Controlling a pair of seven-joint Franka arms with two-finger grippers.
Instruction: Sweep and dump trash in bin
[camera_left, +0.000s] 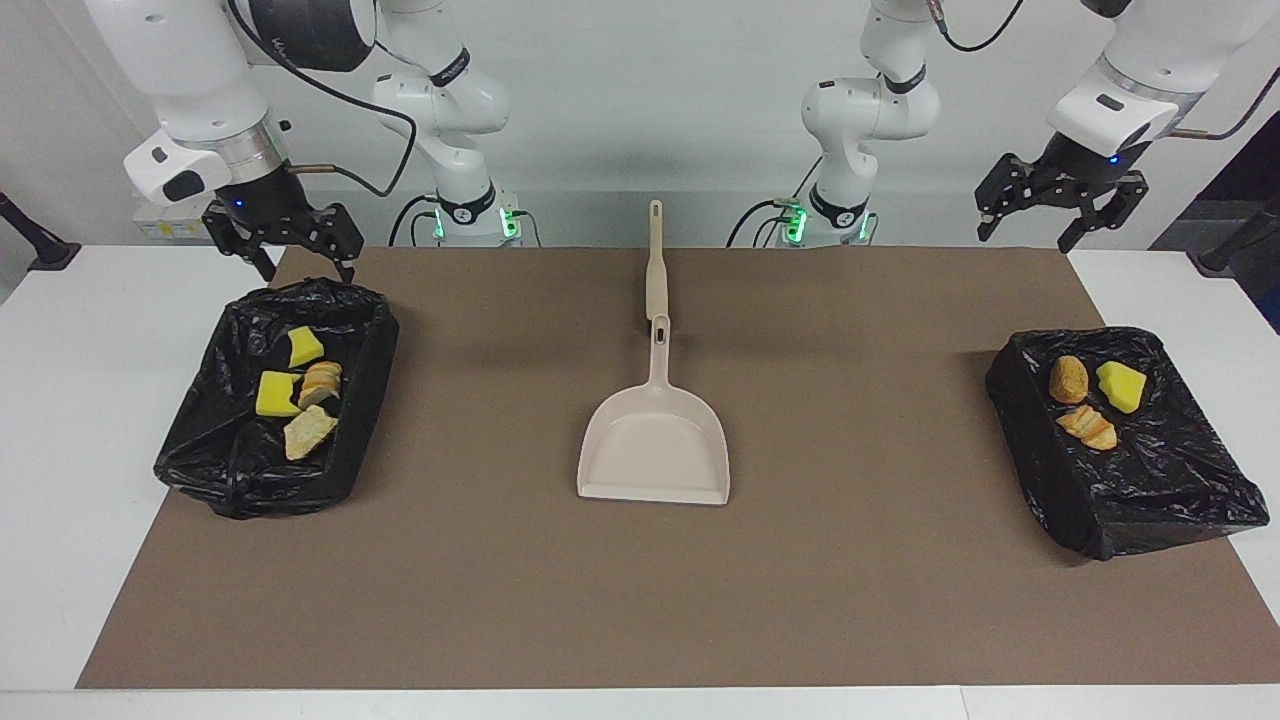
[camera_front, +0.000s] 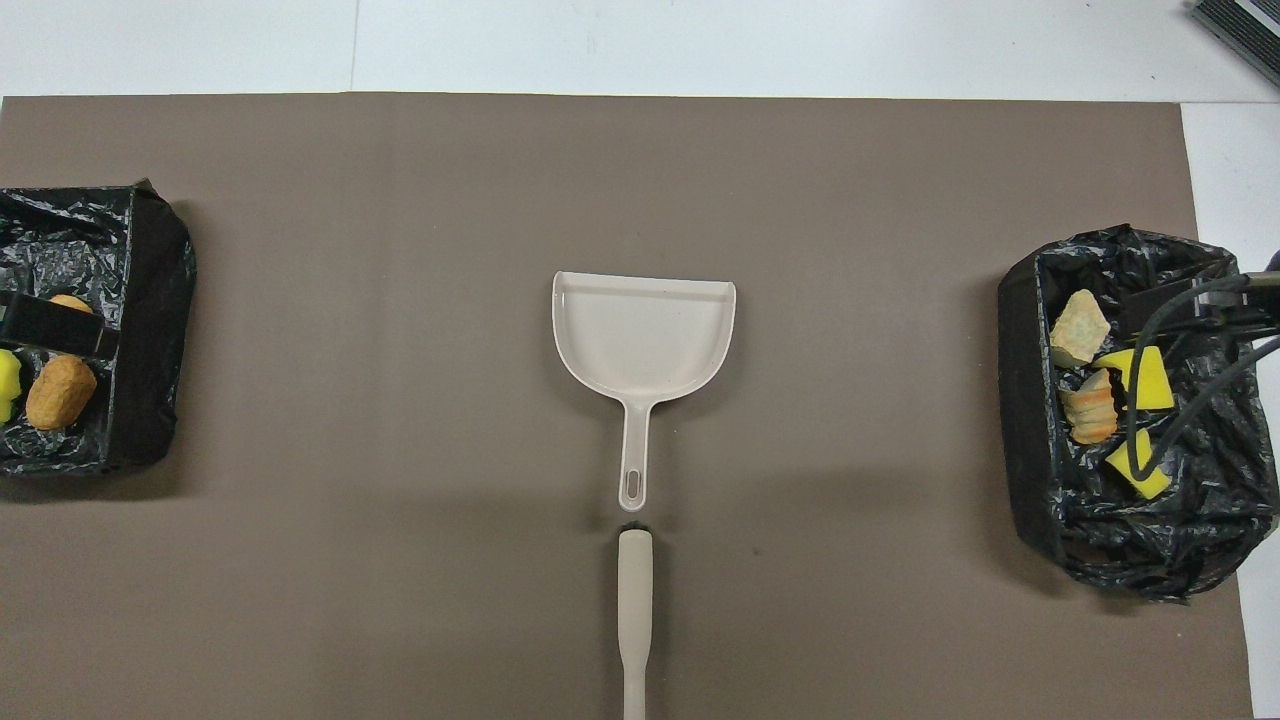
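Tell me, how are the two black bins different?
The bin at the right arm's end holds four scraps: two yellow chunks and two bread pieces. The bin at the left arm's end holds three: one yellow chunk and two brown pieces. The first lies roughly square to the mat's edge; the second lies more askew. Both are lined with crinkled black plastic, and both sit partly on the brown mat.

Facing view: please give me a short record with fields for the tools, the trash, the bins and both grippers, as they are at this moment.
dustpan: beige plastic dustpan flat at the middle of the brown mat, empty
brush: beige-handled brush just nearer to the robots, in line with the dustpan's handle
bin at right arm's end: black-bagged bin holding four scraps
bin at left arm's end: black-bagged bin holding three scraps
right gripper: open, empty, raised over its bin's nearer edge
left gripper: open, empty, raised
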